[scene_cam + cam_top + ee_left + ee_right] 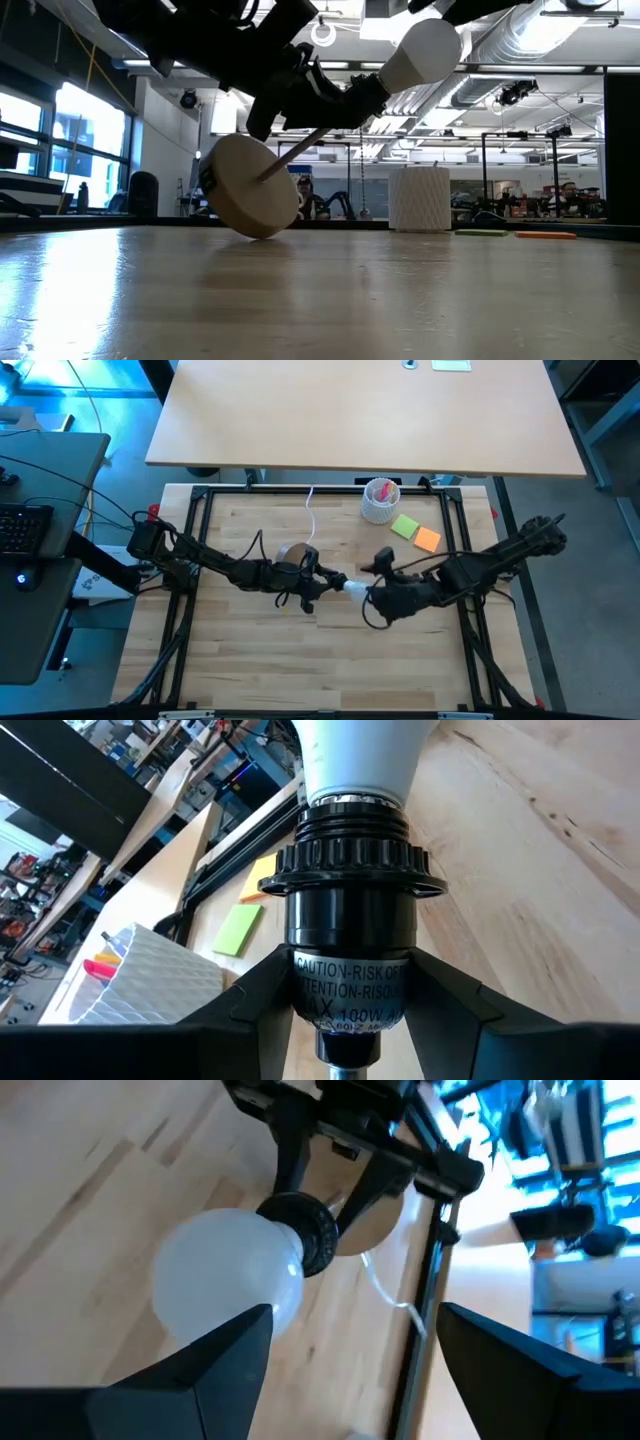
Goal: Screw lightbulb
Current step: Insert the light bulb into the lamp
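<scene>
Lightbulb [420,52]: white, held up off the counter near its middle, its narrow base seated in the black socket [352,935]; seen also from above [354,586].
Socket: black, ribbed collar, joined by a thin rod to the wooden disc [250,186], which is tilted with its lower edge on the counter [250,660].
Left gripper [350,1020]: fingers clamped on the socket's lower body, one on each side.
Right gripper [350,1340]: at the bulb's round end; fingers apart, one finger [215,1355] touching the glass, the other clear of it.
Far right of counter: white perforated cup [380,501], green note [405,526], orange note [428,539].
</scene>
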`<action>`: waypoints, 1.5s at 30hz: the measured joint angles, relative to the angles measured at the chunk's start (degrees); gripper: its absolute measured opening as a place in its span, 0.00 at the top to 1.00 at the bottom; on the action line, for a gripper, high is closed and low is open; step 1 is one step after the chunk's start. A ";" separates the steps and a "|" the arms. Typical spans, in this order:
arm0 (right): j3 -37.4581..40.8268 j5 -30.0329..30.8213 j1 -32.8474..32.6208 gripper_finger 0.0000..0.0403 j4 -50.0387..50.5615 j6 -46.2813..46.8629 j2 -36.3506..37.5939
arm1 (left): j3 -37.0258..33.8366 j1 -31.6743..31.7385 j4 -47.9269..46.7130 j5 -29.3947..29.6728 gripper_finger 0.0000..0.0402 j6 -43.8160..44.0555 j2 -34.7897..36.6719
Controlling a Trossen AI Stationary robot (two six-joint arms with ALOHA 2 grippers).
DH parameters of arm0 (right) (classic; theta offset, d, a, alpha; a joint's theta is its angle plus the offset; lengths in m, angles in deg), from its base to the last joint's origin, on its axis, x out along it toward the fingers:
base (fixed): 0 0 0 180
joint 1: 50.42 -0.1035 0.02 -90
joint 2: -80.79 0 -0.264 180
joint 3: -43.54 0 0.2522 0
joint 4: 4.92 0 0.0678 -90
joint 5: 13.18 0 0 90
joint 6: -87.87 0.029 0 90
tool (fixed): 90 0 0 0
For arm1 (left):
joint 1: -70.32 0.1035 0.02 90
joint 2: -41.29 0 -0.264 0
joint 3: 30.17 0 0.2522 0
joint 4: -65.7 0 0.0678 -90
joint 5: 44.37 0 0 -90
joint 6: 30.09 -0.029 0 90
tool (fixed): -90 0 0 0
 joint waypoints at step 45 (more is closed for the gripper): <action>0.00 9.35 -4.13 0.29 12.02 -4.07 -7.93 | -0.02 0.57 0.08 -0.29 0.63 2.08 -0.04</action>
